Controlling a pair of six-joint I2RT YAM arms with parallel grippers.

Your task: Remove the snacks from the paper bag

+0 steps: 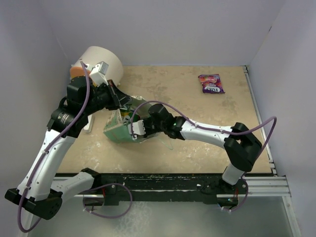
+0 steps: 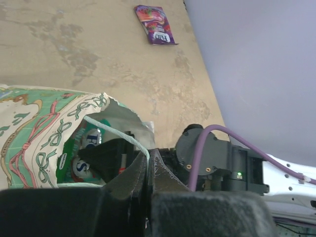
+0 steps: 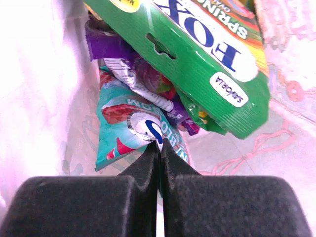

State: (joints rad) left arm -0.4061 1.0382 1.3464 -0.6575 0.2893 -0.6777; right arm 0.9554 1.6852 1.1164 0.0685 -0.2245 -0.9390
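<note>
Reaching into paper bag [image 1: 114, 132], right tool [image 3: 159, 144] pinching teal packet [image 3: 116, 129]

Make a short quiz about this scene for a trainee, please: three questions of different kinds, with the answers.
1. True or false: all snacks are inside the paper bag.
2. What does the right tool pinch? A. the FOX'S packet; B. the green-white packet; C. a string handle.
3. Which tool grips the bag at its rim?

Key: 1. False: one purple packet lies on the table. 2. B. 3. The left tool.
</note>
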